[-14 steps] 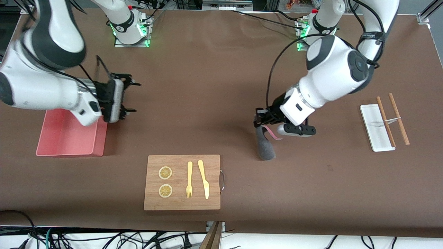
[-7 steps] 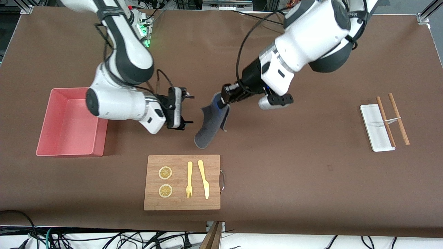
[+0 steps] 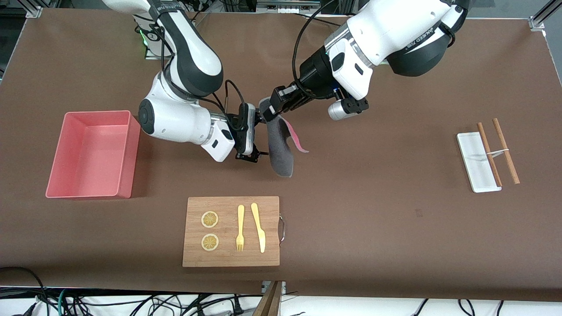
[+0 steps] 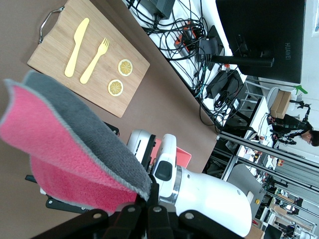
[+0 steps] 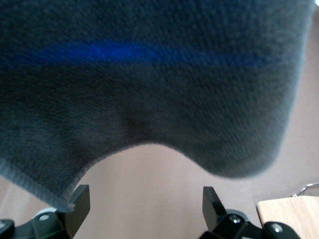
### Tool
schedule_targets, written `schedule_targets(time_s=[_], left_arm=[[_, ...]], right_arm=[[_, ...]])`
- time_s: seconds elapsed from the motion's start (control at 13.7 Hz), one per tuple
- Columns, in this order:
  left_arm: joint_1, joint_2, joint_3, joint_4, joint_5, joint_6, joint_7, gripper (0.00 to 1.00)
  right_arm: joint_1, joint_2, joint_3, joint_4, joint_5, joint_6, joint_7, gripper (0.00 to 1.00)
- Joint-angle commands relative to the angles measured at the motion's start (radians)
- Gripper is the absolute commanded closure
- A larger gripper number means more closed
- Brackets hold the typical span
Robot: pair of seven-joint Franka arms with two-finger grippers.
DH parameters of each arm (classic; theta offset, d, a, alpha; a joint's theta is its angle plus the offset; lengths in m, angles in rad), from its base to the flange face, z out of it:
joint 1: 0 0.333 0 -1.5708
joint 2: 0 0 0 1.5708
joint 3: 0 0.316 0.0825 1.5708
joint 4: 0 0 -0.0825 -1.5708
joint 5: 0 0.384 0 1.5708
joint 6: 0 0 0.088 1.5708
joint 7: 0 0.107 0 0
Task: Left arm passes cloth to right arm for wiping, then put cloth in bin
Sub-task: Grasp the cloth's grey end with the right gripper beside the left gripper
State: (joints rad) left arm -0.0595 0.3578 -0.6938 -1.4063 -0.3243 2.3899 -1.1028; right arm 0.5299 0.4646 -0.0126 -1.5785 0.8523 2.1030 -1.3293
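Observation:
My left gripper [image 3: 266,112] is shut on the top corner of the cloth [image 3: 281,151], which hangs over the middle of the table, dark grey face out with a magenta-pink flap. In the left wrist view my left gripper [image 4: 149,199] pinches the cloth [image 4: 60,134]. My right gripper [image 3: 260,135] is open right beside the hanging cloth, toward the right arm's end. In the right wrist view the grey cloth [image 5: 149,74] fills the space just past my open right gripper [image 5: 145,201], with nothing between the fingers. The salmon-pink bin [image 3: 125,175] stands empty at the right arm's end.
A wooden chopping board [image 3: 228,256] with two lemon slices, a yellow fork and a yellow knife lies nearer the front camera than the cloth. A small white tray [image 3: 472,162] with two chopsticks lies at the left arm's end.
The left arm lifted the cloth off the table and carried it toward the right arm's end. The right arm swung from over the bin to beside the cloth.

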Motion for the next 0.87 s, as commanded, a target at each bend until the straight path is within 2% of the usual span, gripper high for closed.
schedule_targets(time_s=[0.0,0.51,0.8], left_arm=[[0.003,-0.011,0.000,0.018,0.010,-0.014,-0.025,1.00],[0.009,-0.011,0.004,0.032,0.010,-0.014,-0.032,1.00],[0.006,-0.042,-0.001,0.044,0.008,-0.018,-0.133,1.00]], right_arm=[[-0.002,0.006,-0.006,0.037,0.027,-0.008,-0.008,0.00],[-0.033,-0.011,-0.015,0.078,0.048,-0.037,-0.004,0.00],[-0.033,-0.040,-0.017,0.089,0.045,-0.095,0.067,0.00]])
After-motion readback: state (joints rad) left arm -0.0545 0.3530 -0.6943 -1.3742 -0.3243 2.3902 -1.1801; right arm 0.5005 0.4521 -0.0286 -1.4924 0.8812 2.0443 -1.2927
